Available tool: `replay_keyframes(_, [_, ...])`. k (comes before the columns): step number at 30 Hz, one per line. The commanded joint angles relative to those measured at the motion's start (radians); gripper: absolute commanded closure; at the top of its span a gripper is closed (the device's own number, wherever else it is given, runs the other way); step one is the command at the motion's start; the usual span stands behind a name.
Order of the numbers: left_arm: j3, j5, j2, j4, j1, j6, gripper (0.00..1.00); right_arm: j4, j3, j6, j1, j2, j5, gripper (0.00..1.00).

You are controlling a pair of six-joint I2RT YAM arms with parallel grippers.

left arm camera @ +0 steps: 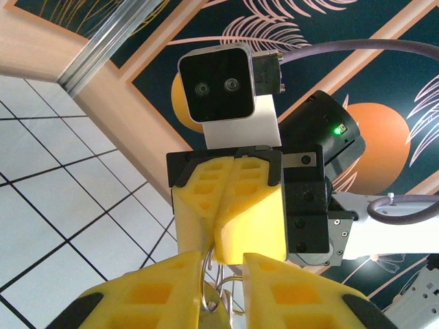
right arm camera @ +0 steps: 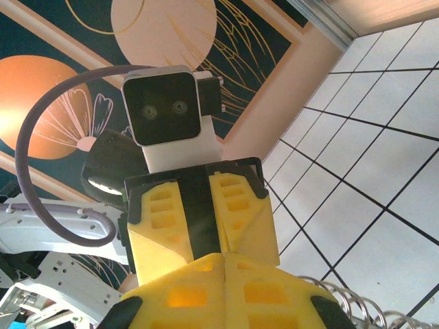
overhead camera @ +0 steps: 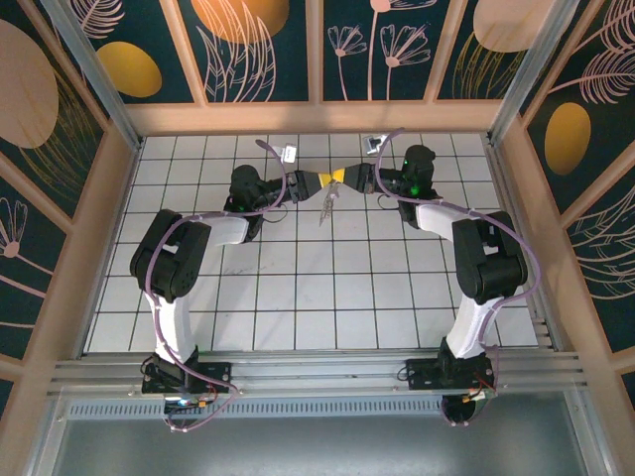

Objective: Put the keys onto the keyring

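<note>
Two hands meet tip to tip above the worktop [overhead camera: 298, 297]. It seems best to close the left hand [left arm camera: 223, 266] slowly and squarely on the keyring [left arm camera: 218, 293]. Its fingers flank the thin silvery wire loops, and I cannot tell whether they pinch them. The right hand [left arm camera: 230, 243] is pressed together, and the loops dangle just beneath both.

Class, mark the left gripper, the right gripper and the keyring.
left gripper [right arm camera: 208, 248]: right wrist view, between its yellow fingertips.
right gripper [left arm camera: 218, 241]: left wrist view, between its closed yellow fingertips.
keyring [right arm camera: 348, 297]: right wrist view, on its wire loops, lower right.
</note>
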Motion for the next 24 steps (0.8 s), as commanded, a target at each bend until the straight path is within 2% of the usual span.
replay_keyframes(1, [0.025,0.024,0.014,0.060,0.001,-0.011,0.80,0.036,0.039,-0.018,0.013,0.012,-0.018,1.00])
replay_keyframes(10, [0.028,0.030,0.022,0.068,-0.001,-0.019,0.91,0.030,0.044,-0.020,0.018,0.014,-0.015,1.00])
replay_keyframes(14, [0.031,0.029,0.027,0.076,-0.002,-0.027,0.99,0.027,0.049,-0.022,0.023,0.015,-0.016,1.00])
replay_keyframes(18, [0.029,0.026,0.032,0.100,-0.004,-0.045,1.00,0.023,0.051,-0.019,0.023,0.008,-0.014,1.00])
replay_keyframes(20, [0.022,0.019,0.032,0.121,-0.004,-0.059,1.00,0.024,0.032,-0.017,0.007,-0.016,0.019,0.78])
replay_keyframes(21, [0.019,0.016,0.030,0.132,-0.004,-0.066,1.00,0.031,0.015,-0.012,-0.006,-0.033,0.043,0.72])
replay_keyframes(24, [0.008,0.004,0.026,0.165,-0.004,-0.084,1.00,0.134,-0.062,0.057,-0.054,-0.088,0.096,0.61])
